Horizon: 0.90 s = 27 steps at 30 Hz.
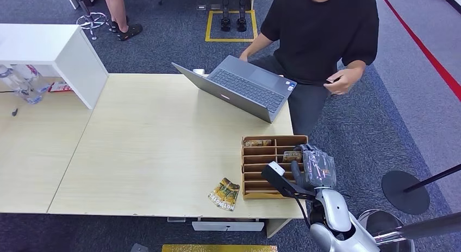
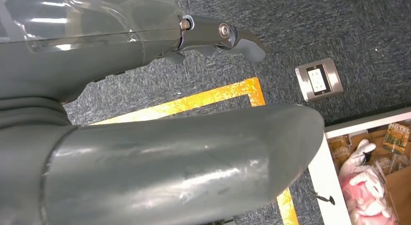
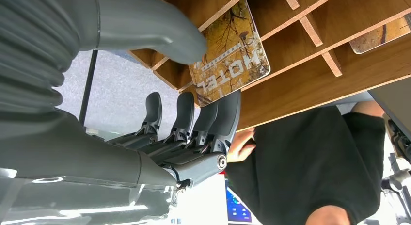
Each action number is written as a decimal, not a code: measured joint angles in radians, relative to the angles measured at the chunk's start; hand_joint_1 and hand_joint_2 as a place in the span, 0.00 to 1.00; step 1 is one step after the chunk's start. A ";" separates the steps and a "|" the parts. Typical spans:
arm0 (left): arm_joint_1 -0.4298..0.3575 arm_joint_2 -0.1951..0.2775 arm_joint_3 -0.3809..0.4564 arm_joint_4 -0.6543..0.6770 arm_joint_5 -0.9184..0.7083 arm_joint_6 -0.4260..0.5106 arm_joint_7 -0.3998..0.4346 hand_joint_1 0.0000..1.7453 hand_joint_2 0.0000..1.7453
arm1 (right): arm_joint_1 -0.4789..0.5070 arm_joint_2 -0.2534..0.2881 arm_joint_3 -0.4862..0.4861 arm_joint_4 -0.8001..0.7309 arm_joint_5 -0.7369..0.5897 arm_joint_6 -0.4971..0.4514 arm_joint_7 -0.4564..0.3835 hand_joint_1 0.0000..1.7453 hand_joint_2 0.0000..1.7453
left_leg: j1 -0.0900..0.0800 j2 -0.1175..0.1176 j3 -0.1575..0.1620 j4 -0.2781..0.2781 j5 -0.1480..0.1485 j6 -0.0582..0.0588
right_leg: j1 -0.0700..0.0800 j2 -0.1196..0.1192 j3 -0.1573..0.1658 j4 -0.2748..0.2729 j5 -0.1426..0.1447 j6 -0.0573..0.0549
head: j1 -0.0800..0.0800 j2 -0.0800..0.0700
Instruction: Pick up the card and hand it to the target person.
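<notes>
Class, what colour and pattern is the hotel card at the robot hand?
The hotel card is golden-yellow with dark tree branches and white "HOTEL" lettering, clearest in the right wrist view.

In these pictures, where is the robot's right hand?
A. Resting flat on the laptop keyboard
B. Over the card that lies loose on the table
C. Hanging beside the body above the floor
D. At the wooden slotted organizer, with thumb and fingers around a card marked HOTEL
D: in the right wrist view the right hand has its thumb and fingers on either side of the HOTEL card in the wooden organizer.

Grey carpet floor (image 1: 179,40), yellow floor marking (image 1: 231,39), red floor line (image 1: 418,43), pale wooden table (image 1: 157,149), white shelf unit (image 1: 54,51)
</notes>
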<state>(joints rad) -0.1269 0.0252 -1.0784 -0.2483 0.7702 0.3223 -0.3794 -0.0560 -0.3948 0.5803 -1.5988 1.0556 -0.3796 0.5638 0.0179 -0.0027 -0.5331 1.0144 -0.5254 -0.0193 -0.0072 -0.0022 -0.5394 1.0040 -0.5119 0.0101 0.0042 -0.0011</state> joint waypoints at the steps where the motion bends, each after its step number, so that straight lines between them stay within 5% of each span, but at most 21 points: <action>1: 0.000 0.000 0.000 0.000 0.000 0.000 0.000 0.00 0.00 | 0.000 0.000 0.000 0.000 0.000 0.000 0.000 0.67 1.00 | 0.000 0.000 0.000 0.000 0.000 0.000 | 0.000 0.000 0.000 0.000 0.000 0.000 | 0.000 0.000; 27: -0.002 0.000 0.000 0.000 -0.004 0.002 0.004 0.00 0.00 | -0.002 -0.003 -0.001 0.000 0.002 -0.007 -0.008 0.83 1.00 | 0.000 0.000 0.000 0.000 0.000 0.000 | 0.000 0.000 0.000 0.000 0.000 0.000 | 0.000 0.000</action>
<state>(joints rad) -0.1292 0.0252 -1.0784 -0.2483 0.7657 0.3239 -0.3749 -0.0584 -0.3976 0.5792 -1.5984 1.0576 -0.3862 0.5555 0.0179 -0.0025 -0.5329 1.0145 -0.5254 -0.0193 -0.0072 -0.0021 -0.5394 1.0040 -0.5119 0.0101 0.0042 -0.0011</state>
